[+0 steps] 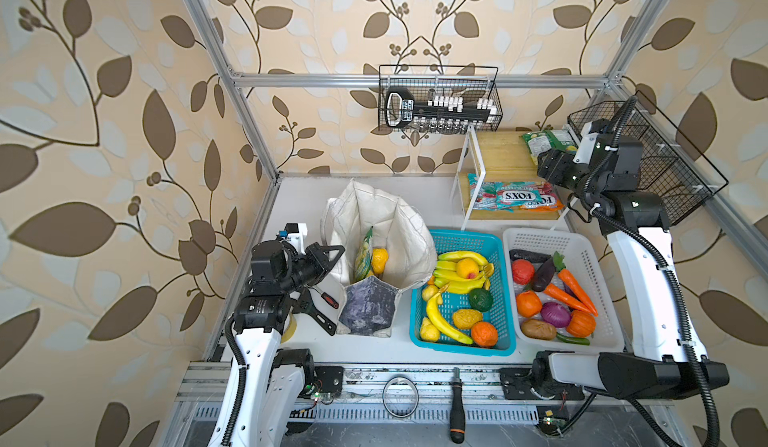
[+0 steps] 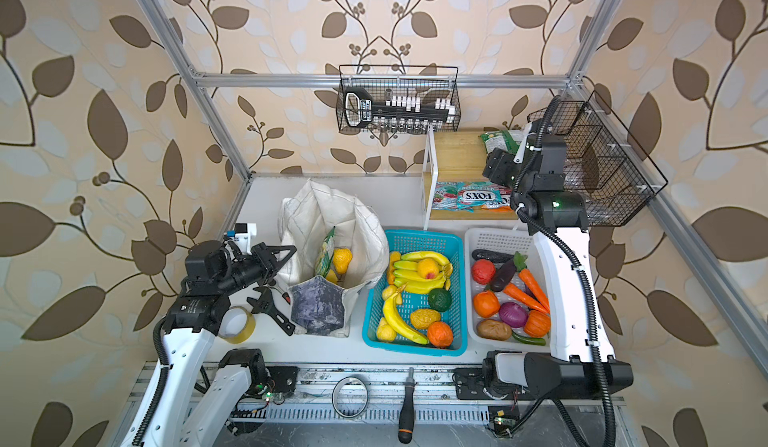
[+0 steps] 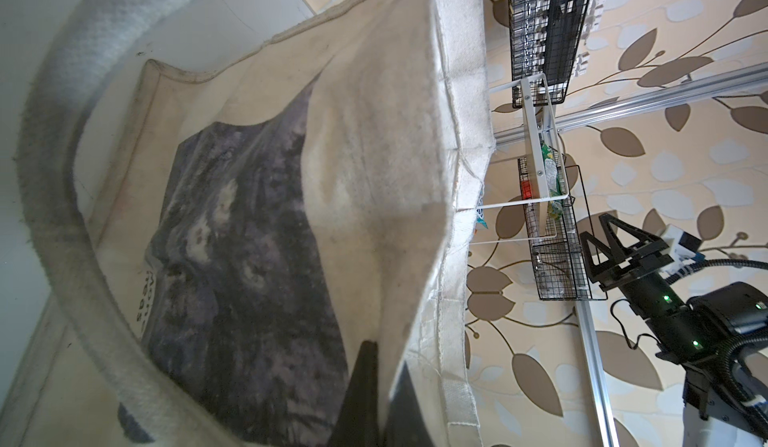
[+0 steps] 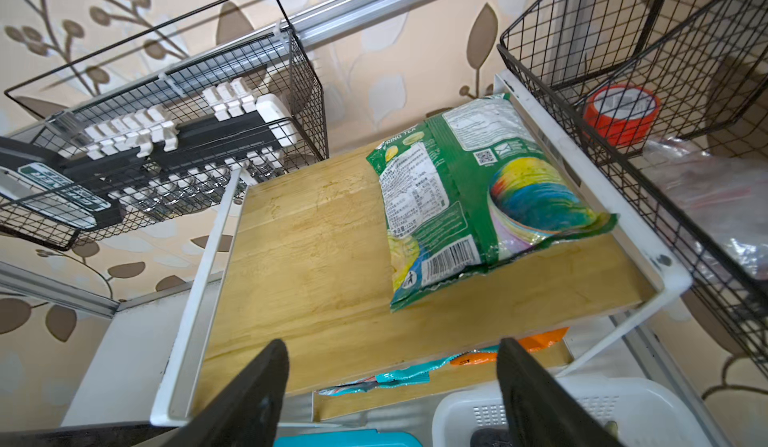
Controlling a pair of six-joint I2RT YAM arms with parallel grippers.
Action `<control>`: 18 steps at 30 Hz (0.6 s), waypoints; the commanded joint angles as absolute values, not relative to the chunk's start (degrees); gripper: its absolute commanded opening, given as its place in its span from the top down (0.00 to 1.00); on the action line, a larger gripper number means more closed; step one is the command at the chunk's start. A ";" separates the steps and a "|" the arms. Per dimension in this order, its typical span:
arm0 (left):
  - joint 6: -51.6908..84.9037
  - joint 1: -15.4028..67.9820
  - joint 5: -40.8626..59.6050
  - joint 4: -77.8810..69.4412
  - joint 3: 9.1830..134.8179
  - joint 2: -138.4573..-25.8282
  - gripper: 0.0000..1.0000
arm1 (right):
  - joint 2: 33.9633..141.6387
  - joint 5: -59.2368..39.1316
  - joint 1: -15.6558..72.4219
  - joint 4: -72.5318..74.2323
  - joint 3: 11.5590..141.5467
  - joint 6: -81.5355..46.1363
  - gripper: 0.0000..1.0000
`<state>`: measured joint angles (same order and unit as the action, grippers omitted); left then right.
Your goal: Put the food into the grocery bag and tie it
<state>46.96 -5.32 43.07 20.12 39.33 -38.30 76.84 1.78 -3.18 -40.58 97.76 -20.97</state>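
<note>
The grocery bag (image 1: 374, 216) (image 2: 324, 212) stands open on the white table (image 1: 291, 200), its grey-blue panel facing the near edge. Beyond the bag and to its right stands a two-tier wooden shelf (image 1: 498, 150). Just beside the bag's right side sits the blue basket (image 1: 419, 328) of toy fruit, and the white basket (image 1: 540, 239) lies farther from the bag on that side, with two toy carrots (image 1: 575, 285) in it. One snack packet (image 4: 478, 200) (image 1: 544, 141) lies flat on the shelf's top board, well apart from the bag. The other snack packet (image 1: 363, 254) (image 2: 325, 254) stands upright inside the bag. The right gripper (image 4: 390, 382) hovers just short of the shelf packet, well away from the bag, its fingers (image 4: 266, 382) apart with nothing between them. The left gripper (image 1: 334, 256) (image 3: 384, 403) is at the bag's left rim, its fingers (image 3: 363, 391) clamped on the cloth. A yellow toy fruit (image 1: 379, 260) (image 2: 343, 258) rests inside the bag, touching that packet.
</note>
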 commanded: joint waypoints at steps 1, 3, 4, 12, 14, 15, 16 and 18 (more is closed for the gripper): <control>46.70 -5.59 44.87 16.28 39.98 -37.79 1.00 | 79.28 -3.90 -5.27 -40.52 100.56 -22.76 0.29; 46.36 -5.62 44.68 16.44 39.95 -37.58 1.00 | 79.97 -4.85 -6.03 -40.45 100.57 -23.10 0.33; 46.37 -5.60 44.48 16.51 39.86 -37.45 1.00 | 80.09 -5.44 -6.30 -40.26 100.38 -23.30 0.38; 48.60 -5.58 44.73 14.62 38.98 -37.77 1.00 | 82.22 -6.33 -6.50 -40.19 100.81 -23.22 0.43; 48.60 -5.57 44.70 14.61 38.94 -37.65 1.00 | 82.30 -6.41 -6.50 -39.58 100.64 -23.51 0.44; 48.60 -5.61 44.50 14.67 38.85 -37.55 1.00 | 82.43 -6.46 -6.50 -39.64 100.77 -23.55 0.46; 48.65 -5.60 44.25 14.76 38.89 -37.53 1.00 | 82.39 -6.46 -6.50 -39.73 100.85 -23.55 0.50; 48.63 -5.62 44.12 15.29 39.09 -37.53 1.00 | 82.48 -6.40 -6.50 -39.21 100.53 -23.31 0.54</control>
<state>48.42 -5.32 43.09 18.90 39.00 -38.30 82.00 -5.65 -6.28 -40.47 98.87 -23.62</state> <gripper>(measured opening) 0.053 0.475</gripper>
